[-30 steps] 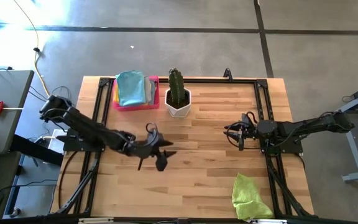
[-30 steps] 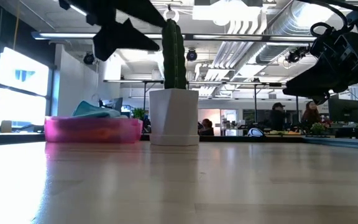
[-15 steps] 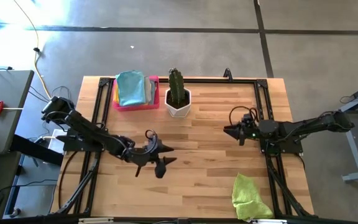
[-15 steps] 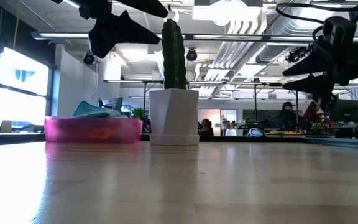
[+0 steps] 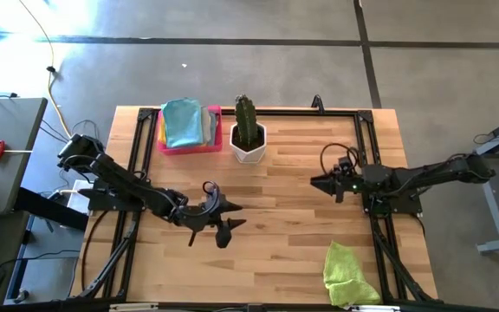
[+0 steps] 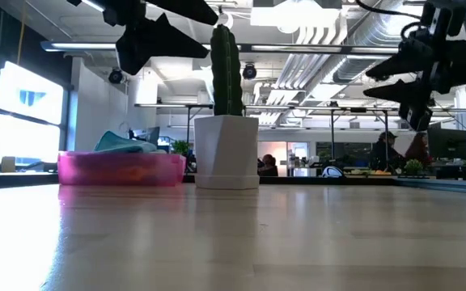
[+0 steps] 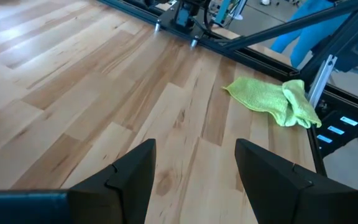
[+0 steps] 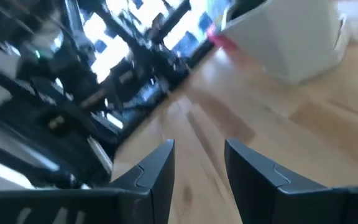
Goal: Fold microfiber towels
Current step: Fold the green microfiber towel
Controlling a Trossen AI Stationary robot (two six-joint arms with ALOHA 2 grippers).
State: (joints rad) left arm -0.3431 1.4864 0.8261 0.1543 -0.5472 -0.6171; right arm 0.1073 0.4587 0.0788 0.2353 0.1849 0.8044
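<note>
One lime green towel (image 5: 350,274) lies at the near edge of the wooden table (image 5: 284,251), toward the right side, and it is bunched up and crumpled, not folded. Its long way runs from near to far, with a narrow tip pointing toward the far side. No gripper touches it, so I think this towel is the job that is left. A bit farther in, the left gripper (image 5: 224,224) hangs over the middle of the table with its fingers spread apart and nothing between them. In the left wrist view the green towel shows well ahead of those fingers. The right gripper (image 5: 320,182) hangs over the right half of the table, fingers also apart and holding nothing. Farthest away sits the pink tray (image 5: 165,141) by the far edge, next to a cactus in a white pot (image 5: 249,141). A stack of towels (image 5: 183,122) rests in it, blue on top, looking neat, so those seem done.
</note>
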